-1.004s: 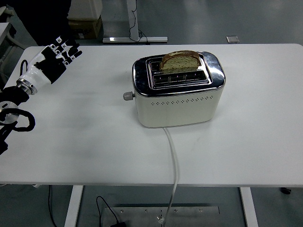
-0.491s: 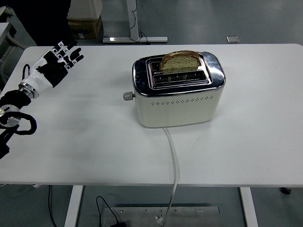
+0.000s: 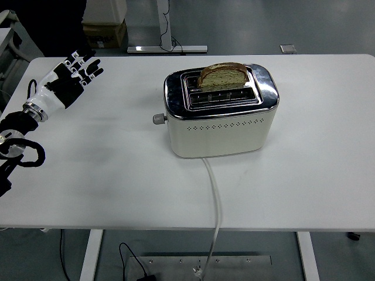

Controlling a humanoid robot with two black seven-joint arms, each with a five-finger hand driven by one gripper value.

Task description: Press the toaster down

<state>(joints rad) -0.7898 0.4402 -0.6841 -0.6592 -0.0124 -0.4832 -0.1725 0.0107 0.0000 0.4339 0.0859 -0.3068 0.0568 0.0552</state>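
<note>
We see a toaster [image 3: 220, 111] with a glossy, mirror-like metal top and a smooth cream body, likely painted metal or plastic. The bread slice [image 3: 222, 75] in it looks rough and porous. The table [image 3: 117, 175] is smooth matt white. The left hand [image 3: 69, 79] shows hard black and white plastic shells.

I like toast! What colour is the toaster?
The toaster is cream with a shiny silver top, seen in the head view.

This is looking like a lab or workshop: a bare grey floor [image 3: 252, 29] is stretching beyond the white table [image 3: 117, 175], with cardboard boxes [image 3: 105, 26] sitting far left
</note>
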